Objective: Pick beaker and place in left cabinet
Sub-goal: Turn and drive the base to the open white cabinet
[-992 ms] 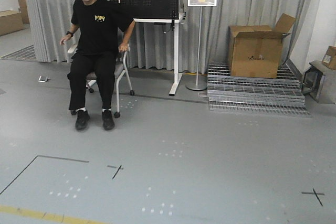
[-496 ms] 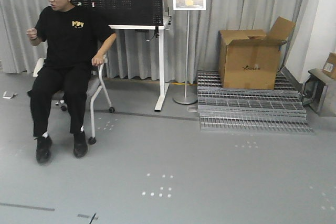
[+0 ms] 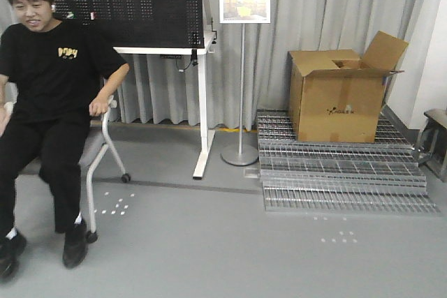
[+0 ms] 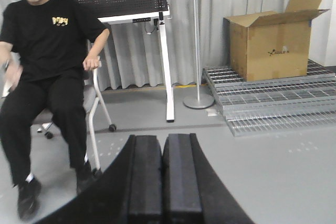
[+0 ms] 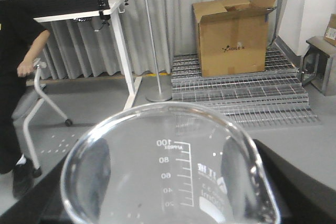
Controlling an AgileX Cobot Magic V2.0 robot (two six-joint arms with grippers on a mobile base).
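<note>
Holds the beaker (image 5: 173, 171) clamped in the right gripper (image 5: 163, 182), dark jaws at both its sides, rim and 100 mark filling the wrist view, below and left of the cardboard box (image 5: 233, 38). Has the left gripper (image 4: 163, 145) pressed together pad to pad, stretched out level, likewise low and left of that box.

In the front view, the seated person (image 3: 49, 102) has shifted from left of centre to the far left edge and is now larger and partly cut off. The cardboard box (image 3: 340, 95) and sign stand (image 3: 243, 75) look nearer. The black and yellow floor lines have left the view.
</note>
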